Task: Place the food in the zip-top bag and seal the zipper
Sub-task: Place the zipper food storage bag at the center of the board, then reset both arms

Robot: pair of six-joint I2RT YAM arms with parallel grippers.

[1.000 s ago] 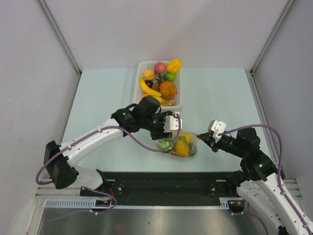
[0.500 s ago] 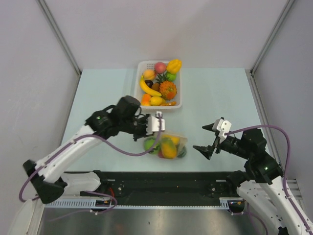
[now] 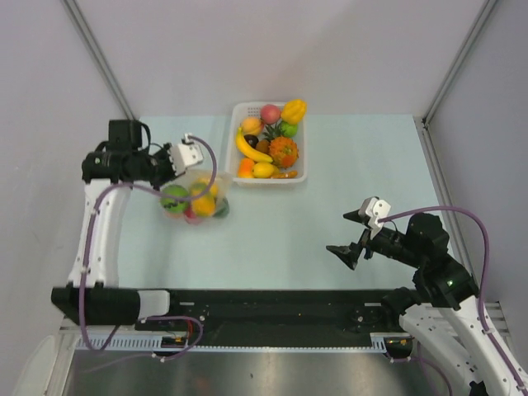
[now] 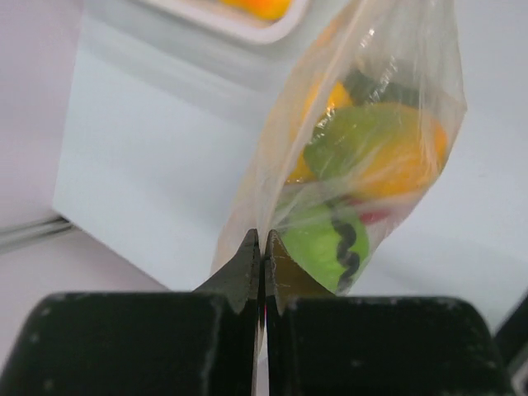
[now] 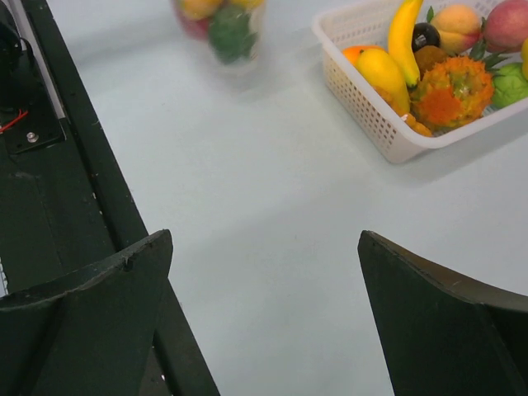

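left gripper (image 4: pixel 262 247) pinches the zip-top bag (image 3: pixel 196 198) at its top edge, jaws pressed together; food (image 4: pixel 373 148) inside, over the table (image 3: pixel 330 165) at left; right gripper (image 3: pixel 340 233) spread, empty; sealing seems over, the bag being carried to the back left; next, the bag wants setting down there

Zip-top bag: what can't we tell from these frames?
1. Zipper, sealed or not: top view too small, left gripper covers the mouth; left wrist view shows only pinched film.
2. Food count in the zip-top bag: pieces overlap behind crinkled film; right wrist view blurs it.
3. White basket: cut off by left wrist view's top edge.
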